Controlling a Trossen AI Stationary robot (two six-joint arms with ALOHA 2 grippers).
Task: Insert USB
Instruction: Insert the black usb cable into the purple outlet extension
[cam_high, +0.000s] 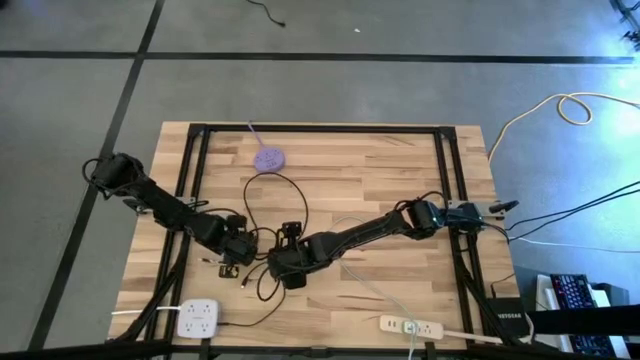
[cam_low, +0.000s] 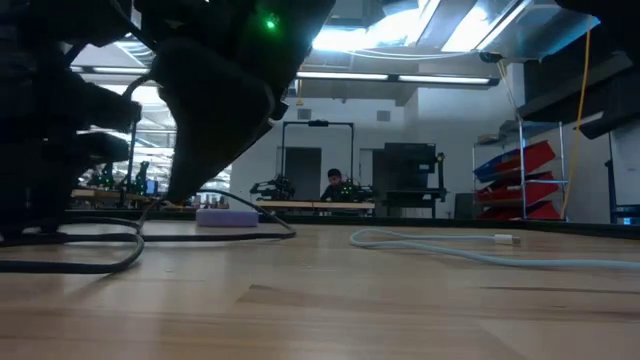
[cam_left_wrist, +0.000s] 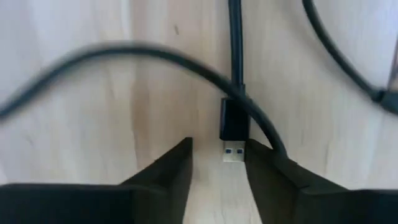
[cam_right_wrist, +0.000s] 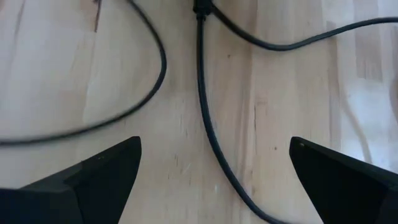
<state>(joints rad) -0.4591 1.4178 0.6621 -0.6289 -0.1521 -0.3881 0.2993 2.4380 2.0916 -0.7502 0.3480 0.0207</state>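
A black USB plug (cam_left_wrist: 234, 121) with a metal tip (cam_left_wrist: 233, 153) lies flat on the wooden table (cam_high: 400, 170). Its black cable (cam_left_wrist: 235, 37) runs straight away from it. My left gripper (cam_left_wrist: 219, 163) points down over it, open, with the tip between its fingertips. A second loop of black cable (cam_left_wrist: 155, 55) crosses over the plug's body. My right gripper (cam_right_wrist: 214, 163) hangs wide open just to the right, above another stretch of black cable (cam_right_wrist: 204, 106). In the high view the two grippers (cam_high: 235, 262) (cam_high: 287, 272) sit close together near the table's middle. My left gripper has one finger (cam_left_wrist: 267, 171) right beside the plug's metal tip (cam_left_wrist: 241, 154), and the other finger stands clear of it. I cannot tell whether that near finger touches the tip. The plug lies flat on the table.
A white charging block (cam_high: 198, 318) sits at the front left edge and a white power strip (cam_high: 410, 325) at the front right. A purple disc (cam_high: 268, 157) lies far back. A white cable (cam_low: 450, 245) trails across the table's right half. Black cable loops (cam_high: 280, 195) surround both grippers.
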